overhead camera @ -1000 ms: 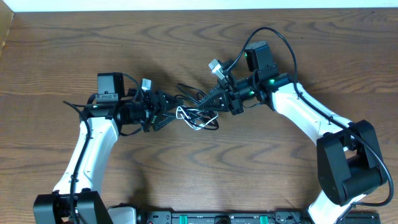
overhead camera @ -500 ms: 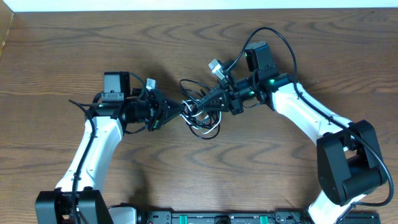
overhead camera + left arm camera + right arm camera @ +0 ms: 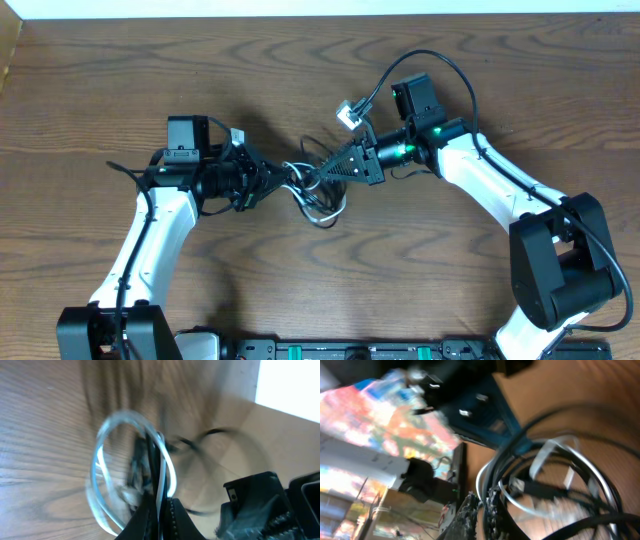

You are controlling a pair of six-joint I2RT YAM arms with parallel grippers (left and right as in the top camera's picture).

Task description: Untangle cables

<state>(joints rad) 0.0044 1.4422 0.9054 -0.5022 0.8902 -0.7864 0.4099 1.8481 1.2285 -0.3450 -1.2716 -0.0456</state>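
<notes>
The cables (image 3: 318, 186) are hanging in a tangled bunch of white and black loops above the middle of the worktop (image 3: 300, 80), between my two hands. My left hand (image 3: 284, 178) is pinching closed on a white strand and a black one. My right hand (image 3: 328, 172) is pressing its tip into the tangle, jaws nearly together; whether it is gripping, I cannot tell

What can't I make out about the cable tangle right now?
Overhead: which strand crosses which in the tangle of thin black and white cables; too small to trace.
Left wrist: motion blur smears the white cable loop and black strands.
Right wrist: blur hides whether the right arm's fingers pinch a strand.
</notes>
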